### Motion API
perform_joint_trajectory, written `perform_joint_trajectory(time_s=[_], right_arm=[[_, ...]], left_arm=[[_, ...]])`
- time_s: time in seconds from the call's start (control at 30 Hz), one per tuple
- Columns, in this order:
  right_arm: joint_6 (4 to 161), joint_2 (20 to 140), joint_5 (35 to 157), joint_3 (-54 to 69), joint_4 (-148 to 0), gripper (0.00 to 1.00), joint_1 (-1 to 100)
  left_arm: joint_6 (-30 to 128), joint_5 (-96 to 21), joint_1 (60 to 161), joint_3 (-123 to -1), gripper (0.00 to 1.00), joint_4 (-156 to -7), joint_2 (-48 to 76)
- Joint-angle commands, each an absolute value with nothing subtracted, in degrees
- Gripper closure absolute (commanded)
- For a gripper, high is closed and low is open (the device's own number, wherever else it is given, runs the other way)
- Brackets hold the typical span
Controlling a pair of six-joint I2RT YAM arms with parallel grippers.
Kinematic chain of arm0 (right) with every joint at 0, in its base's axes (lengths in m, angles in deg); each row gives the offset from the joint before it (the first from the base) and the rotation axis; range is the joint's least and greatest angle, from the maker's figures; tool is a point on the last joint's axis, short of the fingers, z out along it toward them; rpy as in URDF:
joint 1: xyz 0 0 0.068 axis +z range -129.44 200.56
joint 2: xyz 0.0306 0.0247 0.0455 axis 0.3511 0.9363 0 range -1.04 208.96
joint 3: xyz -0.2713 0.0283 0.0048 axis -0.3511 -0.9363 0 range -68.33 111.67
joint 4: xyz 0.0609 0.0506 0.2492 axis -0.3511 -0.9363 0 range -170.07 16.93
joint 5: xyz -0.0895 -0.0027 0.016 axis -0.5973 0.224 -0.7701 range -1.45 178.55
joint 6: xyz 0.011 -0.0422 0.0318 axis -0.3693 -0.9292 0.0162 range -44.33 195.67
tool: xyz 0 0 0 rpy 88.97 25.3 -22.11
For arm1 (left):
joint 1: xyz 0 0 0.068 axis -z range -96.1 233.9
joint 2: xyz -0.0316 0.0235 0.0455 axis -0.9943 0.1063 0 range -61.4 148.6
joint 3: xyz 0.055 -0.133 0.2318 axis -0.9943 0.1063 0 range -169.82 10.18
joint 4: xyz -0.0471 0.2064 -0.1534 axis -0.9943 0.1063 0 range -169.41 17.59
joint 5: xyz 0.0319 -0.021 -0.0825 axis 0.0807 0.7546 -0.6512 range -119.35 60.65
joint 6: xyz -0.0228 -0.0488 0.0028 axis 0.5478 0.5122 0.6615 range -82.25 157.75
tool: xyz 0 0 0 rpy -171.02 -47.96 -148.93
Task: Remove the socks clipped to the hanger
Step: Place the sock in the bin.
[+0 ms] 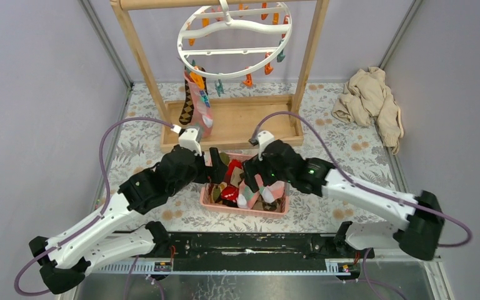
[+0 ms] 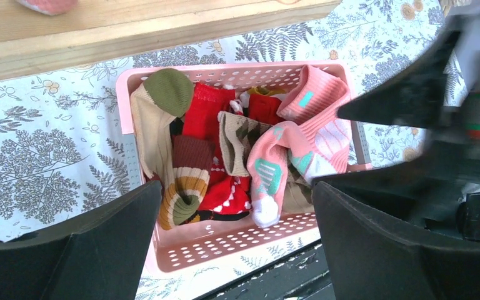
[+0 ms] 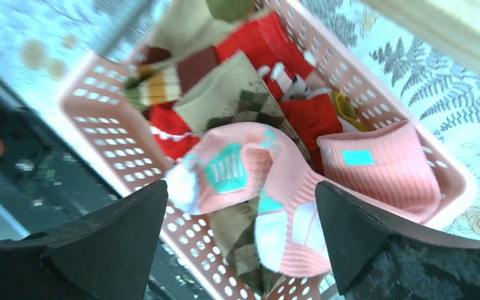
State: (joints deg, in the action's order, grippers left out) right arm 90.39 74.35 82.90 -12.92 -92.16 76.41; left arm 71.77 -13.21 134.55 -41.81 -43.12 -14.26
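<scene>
The white ring hanger (image 1: 234, 34) hangs from the wooden rack's top bar. A few socks (image 1: 197, 103) stay clipped at its near left side, a brown argyle one and a pink one among them. Both grippers hover over a pink basket (image 1: 240, 209) holding several loose socks. My left gripper (image 1: 215, 157) is open and empty above the basket's left part (image 2: 237, 219). My right gripper (image 1: 250, 170) is open and empty just above a pair of pink-and-teal socks (image 3: 269, 187), which also show in the left wrist view (image 2: 300, 144).
The wooden rack's base tray (image 1: 250, 122) stands right behind the basket, with posts left and right. A beige cloth heap (image 1: 372, 103) lies at the back right. The right arm (image 2: 450, 94) is close beside my left gripper. The black base rail (image 1: 244, 247) runs along the near edge.
</scene>
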Motion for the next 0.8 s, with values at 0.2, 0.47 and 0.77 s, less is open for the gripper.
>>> perform_joint_trajectory(time_s=[0.2, 0.47, 0.77], right_arm=[[96.14, 51.89, 81.73, -19.69, -87.11, 0.03, 76.37], [93.33, 54.46, 78.4, -21.18, -81.7, 0.05, 76.37], [93.03, 59.81, 75.86, -21.77, -77.53, 0.05, 76.36]], left_arm=[[72.64, -5.23, 134.71, -42.78, 0.01, -42.09, -16.36], [76.19, 6.25, 134.62, -36.48, 0.02, -41.93, -20.77], [68.66, 2.69, 127.58, -34.36, 0.02, -50.89, -14.33]])
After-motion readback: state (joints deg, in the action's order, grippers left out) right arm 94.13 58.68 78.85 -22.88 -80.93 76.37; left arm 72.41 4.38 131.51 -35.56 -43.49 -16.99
